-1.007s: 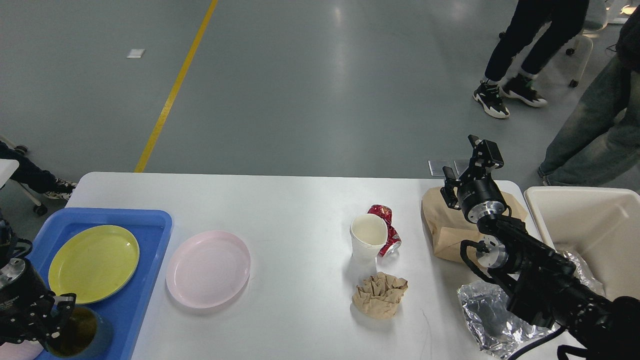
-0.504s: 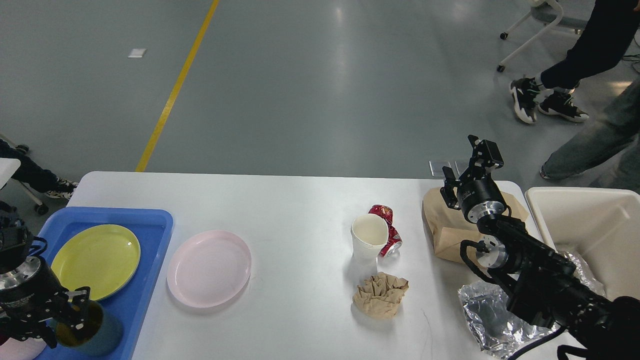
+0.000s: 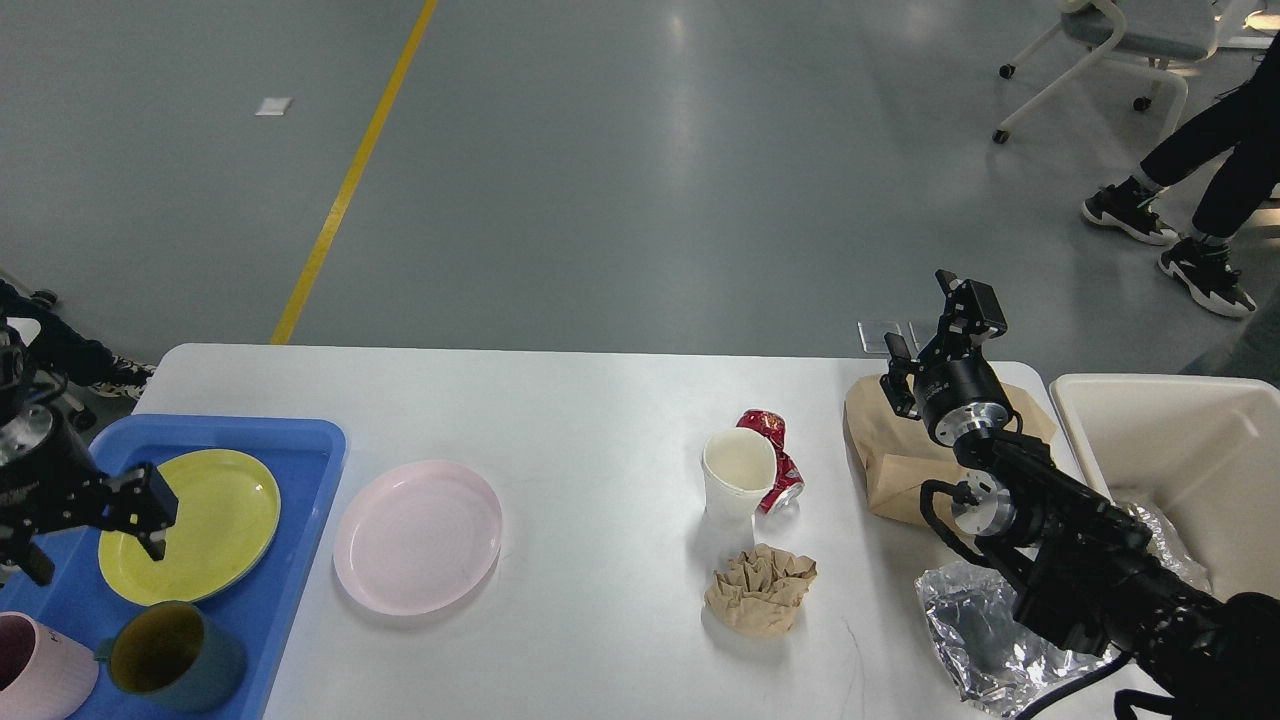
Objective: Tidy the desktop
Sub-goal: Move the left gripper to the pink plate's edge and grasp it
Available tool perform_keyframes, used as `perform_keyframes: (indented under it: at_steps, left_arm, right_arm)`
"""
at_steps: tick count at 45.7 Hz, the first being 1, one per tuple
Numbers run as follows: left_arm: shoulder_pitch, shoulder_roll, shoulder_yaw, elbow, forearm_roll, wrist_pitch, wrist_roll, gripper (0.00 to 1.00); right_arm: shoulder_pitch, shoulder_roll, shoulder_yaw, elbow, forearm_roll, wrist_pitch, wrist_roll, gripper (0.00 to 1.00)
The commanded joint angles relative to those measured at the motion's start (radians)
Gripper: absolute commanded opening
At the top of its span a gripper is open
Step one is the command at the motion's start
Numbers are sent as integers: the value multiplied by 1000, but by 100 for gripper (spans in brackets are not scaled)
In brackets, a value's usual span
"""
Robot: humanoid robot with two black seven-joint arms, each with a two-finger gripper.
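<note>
Two hands: left hand [image 3: 100, 520], released, hovers over the blue tray [image 3: 300, 450] at lower left; right hand [image 3: 935, 335], fingers spread, above the brown bag [image 3: 885, 470]. Tabletop [image 3: 580, 420] fills the lower frame.

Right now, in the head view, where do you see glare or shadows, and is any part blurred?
Head view: pale streaks of ceiling light glare on the grey floor; soft, short shadows sit under the paper cup and the pink plate on the desktop; the crumpled foil glints; the walking person's shoes and the moving left gripper look slightly blurred; the rest is sharp.
</note>
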Motion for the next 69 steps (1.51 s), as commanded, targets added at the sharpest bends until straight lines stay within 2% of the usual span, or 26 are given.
perform_keyframes:
  at_steps: [1, 6, 11, 19, 25, 33, 40, 43, 46, 53, 60, 69]
  left_arm:
    - [-119, -61, 34, -11, -9, 0, -14, 93]
    - [-229, -133, 97, -79, -32, 0, -20, 93]
    - [-278, -227, 132, -189, -72, 0, -55, 93]
    - [-258, -330, 120, -242, -78, 0, -67, 93]
    - [-183, -382, 86, -240, -89, 1, -60, 93]
    - [-79, -417, 2, -229, -101, 207, -51, 93]
    - [-10, -417, -35, -222, -161, 305, -44, 92]
    - [22, -417, -37, -222, -193, 352, -25, 92]
    - [44, -416, -41, -222, -231, 389, 17, 91]
    - [91, -396, -43, -220, -351, 408, 110, 91]
    - [136, -361, -43, -199, -458, 408, 121, 91]
    - [203, -354, -75, -130, -460, 408, 126, 91]
  right_arm:
    - [0, 0, 0, -1, 0, 1, 0, 100]
    - [0, 0, 0, -1, 0, 0, 0, 100]
    - [0, 0, 0, -1, 0, 0, 0, 100]
    - [0, 0, 0, -1, 0, 0, 0, 100]
    - [0, 0, 0, -1, 0, 1, 0, 100]
    - [0, 0, 0, -1, 0, 0, 0, 100]
    - [0, 0, 0, -1, 0, 0, 0, 100]
    - [0, 0, 0, -1, 0, 1, 2, 100]
    - [0, 0, 0, -1, 0, 0, 0, 100]
    - [0, 0, 0, -1, 0, 0, 0, 100]
    - [0, 0, 0, -1, 0, 0, 0, 100]
    - [0, 0, 0, -1, 0, 1, 0, 100]
